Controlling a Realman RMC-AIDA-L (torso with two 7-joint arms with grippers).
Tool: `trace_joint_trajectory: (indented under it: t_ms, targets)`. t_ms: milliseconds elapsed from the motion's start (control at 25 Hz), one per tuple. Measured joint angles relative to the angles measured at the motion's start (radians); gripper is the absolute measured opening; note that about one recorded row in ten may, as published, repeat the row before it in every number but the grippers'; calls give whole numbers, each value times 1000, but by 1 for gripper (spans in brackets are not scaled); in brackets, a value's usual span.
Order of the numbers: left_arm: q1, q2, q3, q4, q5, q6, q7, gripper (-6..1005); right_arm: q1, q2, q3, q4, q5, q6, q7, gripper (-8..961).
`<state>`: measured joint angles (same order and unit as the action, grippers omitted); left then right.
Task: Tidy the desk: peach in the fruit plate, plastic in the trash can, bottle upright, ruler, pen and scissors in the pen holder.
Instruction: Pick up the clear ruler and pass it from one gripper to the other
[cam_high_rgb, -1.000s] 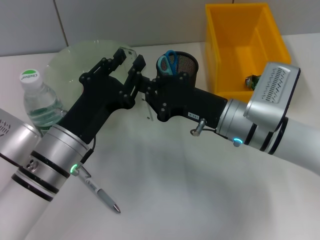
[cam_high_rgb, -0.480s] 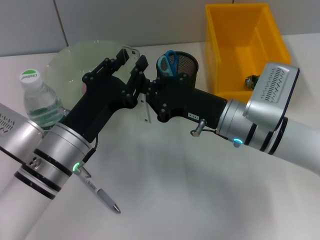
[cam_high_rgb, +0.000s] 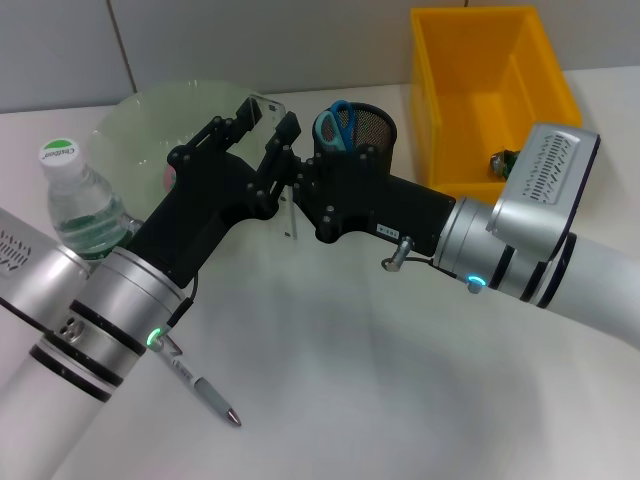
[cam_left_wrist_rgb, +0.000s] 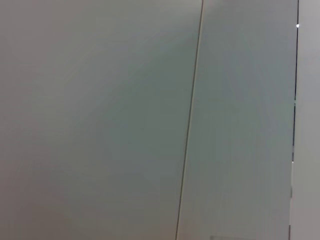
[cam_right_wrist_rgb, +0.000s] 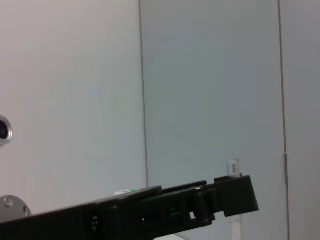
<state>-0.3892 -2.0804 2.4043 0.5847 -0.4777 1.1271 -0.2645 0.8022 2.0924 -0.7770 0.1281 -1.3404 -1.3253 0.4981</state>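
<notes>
The white table (cam_high_rgb: 350, 400) carried a pen (cam_high_rgb: 205, 392) near the front, a water bottle (cam_high_rgb: 82, 210) standing upright at left, a pale green plate (cam_high_rgb: 170, 115), a black mesh pen holder (cam_high_rgb: 372, 128) w/ scissors inside, and a yellow bin (cam_high_rgb: 490, 90), probably the trash can.

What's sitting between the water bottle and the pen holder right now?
In the head view, the left claw beside the clear ruler, over the glass fruit plate, lies between water bottle and pen holder.
</notes>
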Motion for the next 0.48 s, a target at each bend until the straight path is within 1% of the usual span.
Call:
trace_joint_trajectory:
  t_ms: [200, 480]
  targets:
    - [3, -1, 0, 0, 3, 10, 0, 501, -1, 0, 3, -1, 0, 0, 0, 4]
    - [1, 0, -5, -7, 3, 14, -9, 564, -2, 0, 4, -1, 0, 0, 0, 11]
